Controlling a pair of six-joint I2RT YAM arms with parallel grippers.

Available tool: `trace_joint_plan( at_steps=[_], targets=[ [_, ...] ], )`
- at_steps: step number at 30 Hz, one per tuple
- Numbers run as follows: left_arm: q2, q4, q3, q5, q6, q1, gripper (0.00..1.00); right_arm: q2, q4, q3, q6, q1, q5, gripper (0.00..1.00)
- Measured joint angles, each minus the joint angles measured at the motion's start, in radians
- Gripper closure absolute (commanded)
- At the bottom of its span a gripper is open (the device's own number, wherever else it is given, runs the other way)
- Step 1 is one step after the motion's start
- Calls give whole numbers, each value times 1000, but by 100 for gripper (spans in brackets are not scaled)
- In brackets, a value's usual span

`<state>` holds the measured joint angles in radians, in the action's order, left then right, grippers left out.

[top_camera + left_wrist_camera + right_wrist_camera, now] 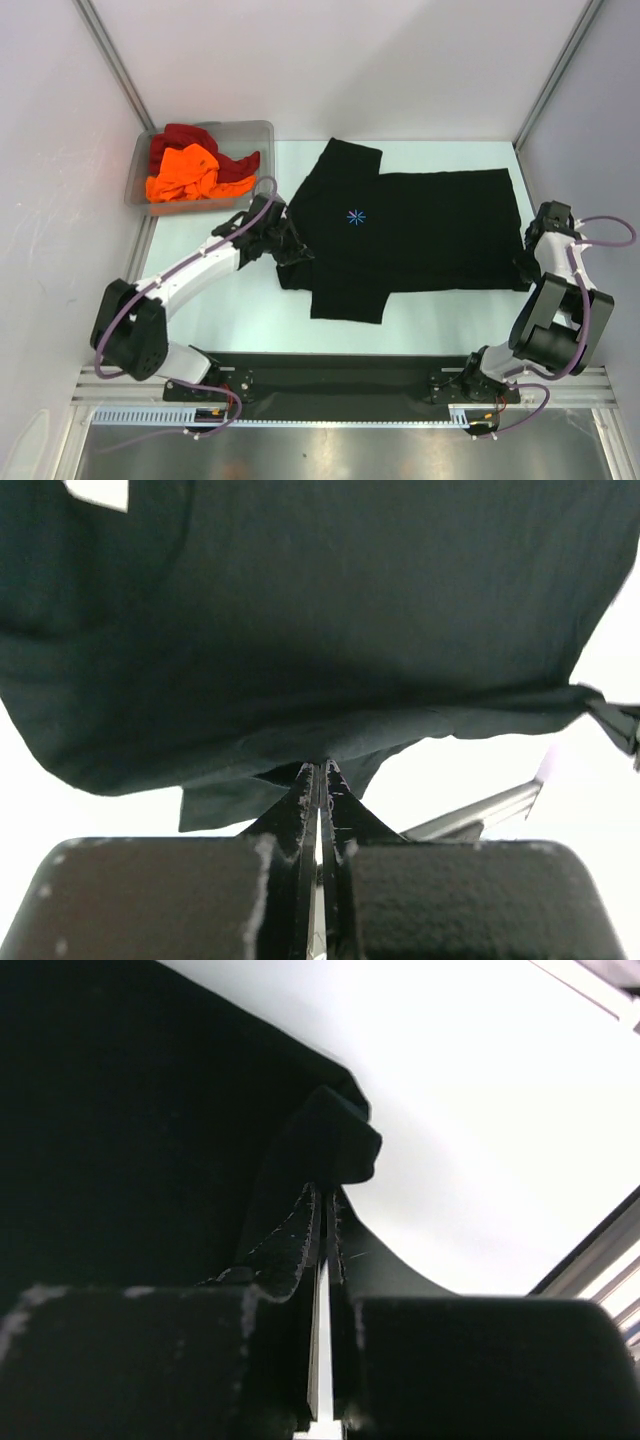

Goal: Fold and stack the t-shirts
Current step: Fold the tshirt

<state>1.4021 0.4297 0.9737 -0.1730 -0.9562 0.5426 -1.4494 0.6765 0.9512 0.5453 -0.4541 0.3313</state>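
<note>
At the middle of the table [440, 160]: the black t-shirt [430, 230] is lying spread flat, starburst mark [356, 216] facing up.
In the far-left bin [255, 128]: the orange t-shirt [185, 172] and the dark red t-shirt [187, 135] are sitting crumpled.
Left gripper [290, 248]: is pressing its fingers together on a thin lip of cloth at the shirt's shoulder edge.
Right gripper [524, 263]: is clamping a bunched bit of hem at the opposite edge.
Risk: either shallow pinch is liable to slip if the arms are lifting unevenly, leaving a skewed fold.
Wrist views: are showing cloth caught at the tips, which the arms are hiding from above.
Top view: is showing the shirt's whole outline and the bin, absent from both wrist views.
</note>
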Motion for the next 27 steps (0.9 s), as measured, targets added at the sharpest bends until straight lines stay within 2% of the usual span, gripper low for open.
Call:
trace_joint_plan(
  at_steps=[17,27],
  targets=[
    [201,-2,160,-37,40,-102,100,-222,50,245,-44,60,-3,100],
    [320,-4,232,-68,60,-114,100,-324,58,346,-84,90,-7,100]
  ],
)
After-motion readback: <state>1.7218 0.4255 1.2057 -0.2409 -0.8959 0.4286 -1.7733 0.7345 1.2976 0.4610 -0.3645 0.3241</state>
